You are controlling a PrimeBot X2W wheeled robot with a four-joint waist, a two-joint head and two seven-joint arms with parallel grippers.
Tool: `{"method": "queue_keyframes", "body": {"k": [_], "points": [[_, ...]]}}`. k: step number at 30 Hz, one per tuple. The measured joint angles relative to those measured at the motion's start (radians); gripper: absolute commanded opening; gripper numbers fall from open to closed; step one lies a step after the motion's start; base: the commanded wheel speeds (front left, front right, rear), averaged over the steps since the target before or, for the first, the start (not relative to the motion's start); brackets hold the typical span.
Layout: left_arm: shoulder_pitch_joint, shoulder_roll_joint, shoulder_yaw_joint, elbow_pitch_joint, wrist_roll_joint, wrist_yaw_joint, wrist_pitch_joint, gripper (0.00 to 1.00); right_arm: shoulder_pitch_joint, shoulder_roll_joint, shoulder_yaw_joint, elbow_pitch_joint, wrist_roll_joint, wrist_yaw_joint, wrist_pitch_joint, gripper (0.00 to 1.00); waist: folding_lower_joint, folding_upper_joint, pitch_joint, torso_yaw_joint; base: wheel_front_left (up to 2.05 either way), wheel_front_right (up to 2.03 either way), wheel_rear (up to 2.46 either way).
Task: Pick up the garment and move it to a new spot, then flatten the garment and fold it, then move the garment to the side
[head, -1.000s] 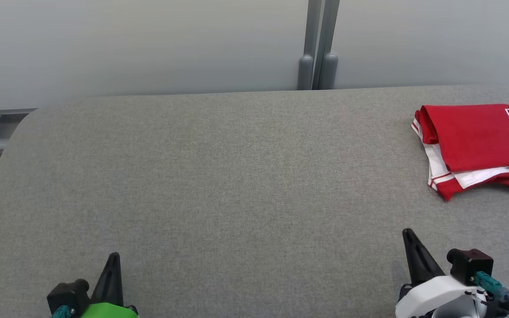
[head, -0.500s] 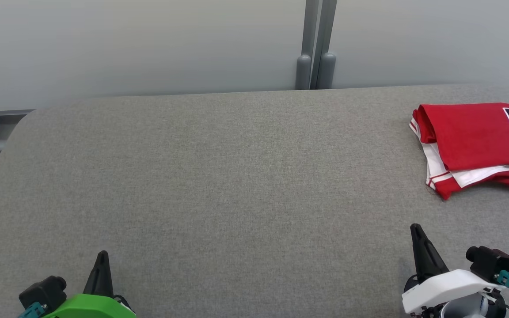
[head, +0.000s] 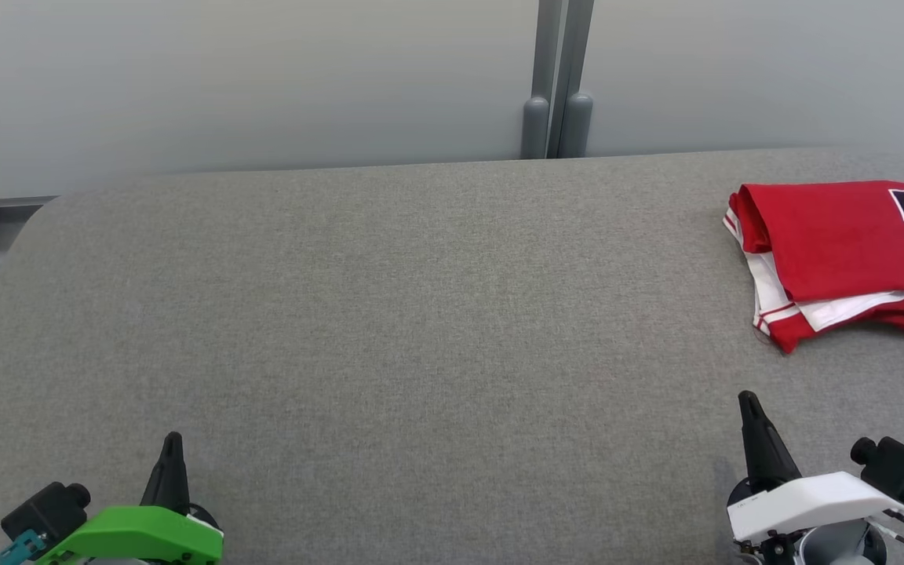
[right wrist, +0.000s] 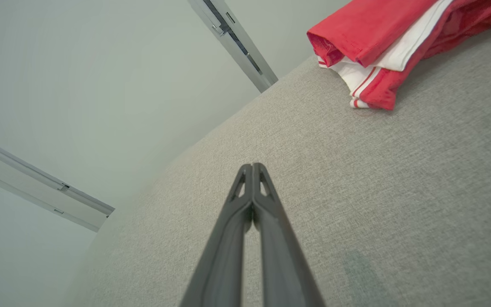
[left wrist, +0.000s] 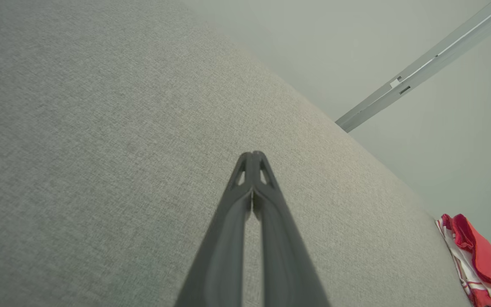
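Left gripper at lower left of head view, fingers pressed together, holding nothing; right gripper at lower right, likewise closed and empty; both low over grey table, probably parked because job looked done; red shirt folded, white trim showing, at upper right, well apart from both, likely set there to free middle; lay straight on table, in no bin or tray.

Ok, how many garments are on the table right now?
1: a folded red and white jersey at the far right of the table, ahead of the right gripper. The head view's edge cuts it off, so anything beyond there is hidden.
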Motion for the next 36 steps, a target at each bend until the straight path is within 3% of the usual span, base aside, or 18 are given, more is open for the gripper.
{"method": "queue_keyframes", "body": {"k": [36], "points": [[-0.052, -0.012, 0.072, -0.036, -0.401, -0.015, 0.158, 0.0, 0.0, 0.0, -0.014, -0.053, 0.437, -0.001, 0.048, 0.0, 0.0001, 0.0, 0.002, -0.015, 0.0, 0.0, 0.0]]}}
